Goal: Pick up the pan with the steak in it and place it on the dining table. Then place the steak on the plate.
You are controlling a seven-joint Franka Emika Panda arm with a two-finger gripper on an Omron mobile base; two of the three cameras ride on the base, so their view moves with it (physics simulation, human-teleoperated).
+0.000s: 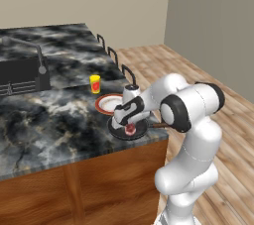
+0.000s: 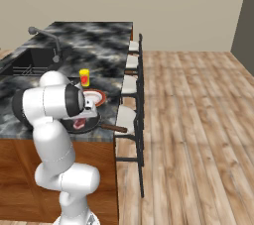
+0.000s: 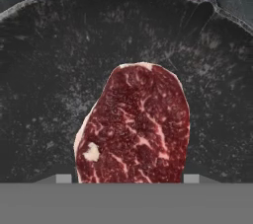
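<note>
The gripper is lowered into the pan, its fingers straddling the steak; in the hand view the two pale tips show at either side of the meat's lower end, just outside its edges, and whether they already press on it cannot be told. The steak lies flat on the pan's black floor, roughly at its middle, red with pale marbling and a small white fat spot near one corner. The pan sits on the dining table close to the table's near corner, beside the edge where the stools stand, and its brown wooden handle pokes out past that edge. Just beyond the pan, farther in on the table and almost touching the pan's rim, is the plate, white in the centre with a red-orange rim; in the hand view its rim shows right above the pan's far wall. A little past the plate stands a yellow cup, upright. Well beyond the pan, set into the table top, is a dark sink with a curved grey tap. Along the table's side, next to the pan's handle, a row of black-framed stools with pale seats stands on the wooden floor.
</note>
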